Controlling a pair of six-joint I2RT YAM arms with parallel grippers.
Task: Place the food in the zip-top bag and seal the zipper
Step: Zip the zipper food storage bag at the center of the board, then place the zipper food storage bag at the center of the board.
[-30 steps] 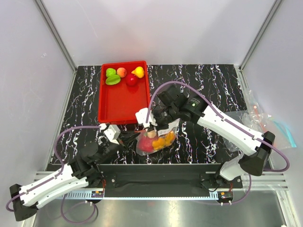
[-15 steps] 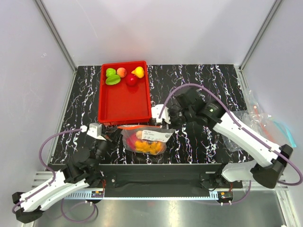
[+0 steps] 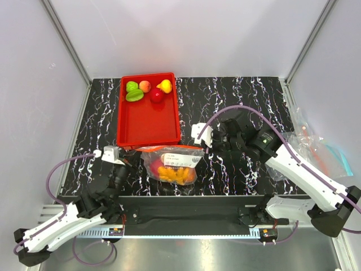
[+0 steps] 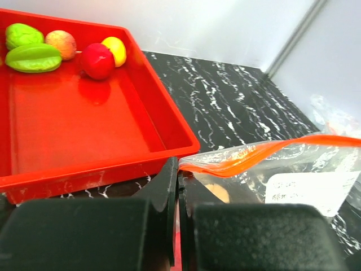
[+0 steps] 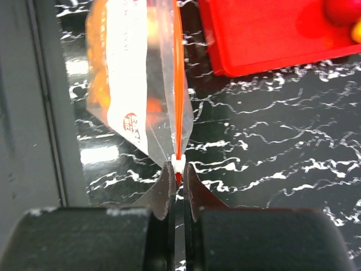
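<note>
The zip-top bag (image 3: 172,164) lies in front of the red tray, stretched between both grippers, with orange, yellow and red food (image 3: 172,174) inside. Its orange-red zipper (image 3: 172,149) runs along the far edge. My left gripper (image 3: 135,160) is shut on the bag's left corner, also seen in the left wrist view (image 4: 179,169). My right gripper (image 3: 207,147) is shut on the white slider (image 5: 177,165) at the zipper's right end (image 5: 179,84). Green, peach, red and yellow food (image 3: 148,90) sits in the tray's far end, and also shows in the left wrist view (image 4: 97,60).
The shallow red tray (image 3: 148,121) stands just behind the bag. A pile of clear, blue-tinted bags (image 3: 316,149) lies at the table's right edge. Grey walls close in the back and sides.
My right gripper has moved right along the zipper, and my left has pulled left. The bag went from bunched upright to stretched out flat.
</note>
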